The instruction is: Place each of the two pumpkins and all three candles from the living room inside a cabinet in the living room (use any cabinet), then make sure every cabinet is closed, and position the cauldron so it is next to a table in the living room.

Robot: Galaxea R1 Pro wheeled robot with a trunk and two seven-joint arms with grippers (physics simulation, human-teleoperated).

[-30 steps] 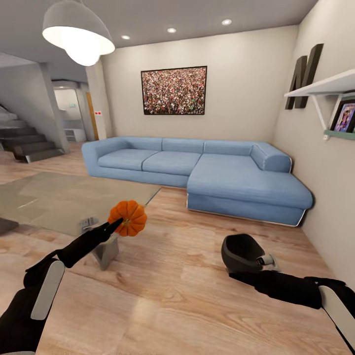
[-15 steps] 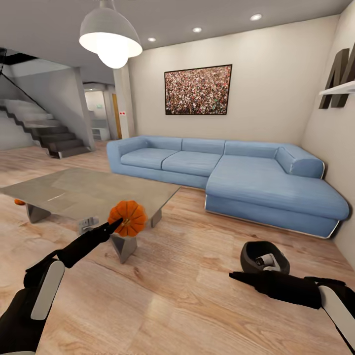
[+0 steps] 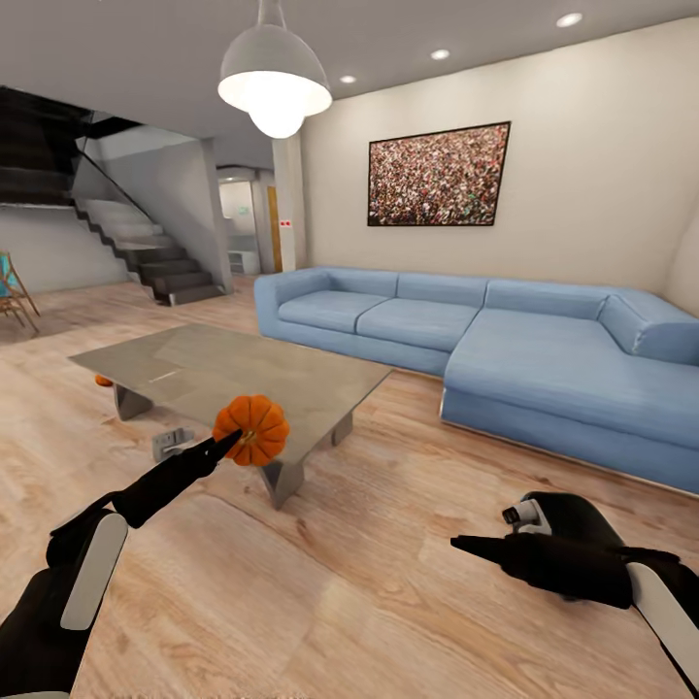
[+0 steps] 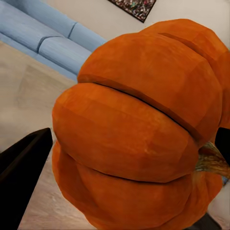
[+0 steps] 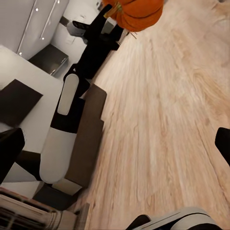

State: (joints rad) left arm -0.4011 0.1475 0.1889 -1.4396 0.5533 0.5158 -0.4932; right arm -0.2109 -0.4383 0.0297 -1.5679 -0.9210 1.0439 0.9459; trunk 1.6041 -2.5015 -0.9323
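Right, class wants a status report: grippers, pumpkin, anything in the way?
Left gripper shut on pumpkin, held up in front of the coffee table. Right gripper open, holding nothing. Cauldron on floor beside right arm.

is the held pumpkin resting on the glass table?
No: the pumpkin is shut in the left gripper, held in the air in front of the table.

Bright, even render; lit pendant lamp point(image 3: 275, 85) glowing; soft shadows.

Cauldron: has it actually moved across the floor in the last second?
Cannot tell. The cauldron shifted right in the head view, but so did the sofa; the camera panned.
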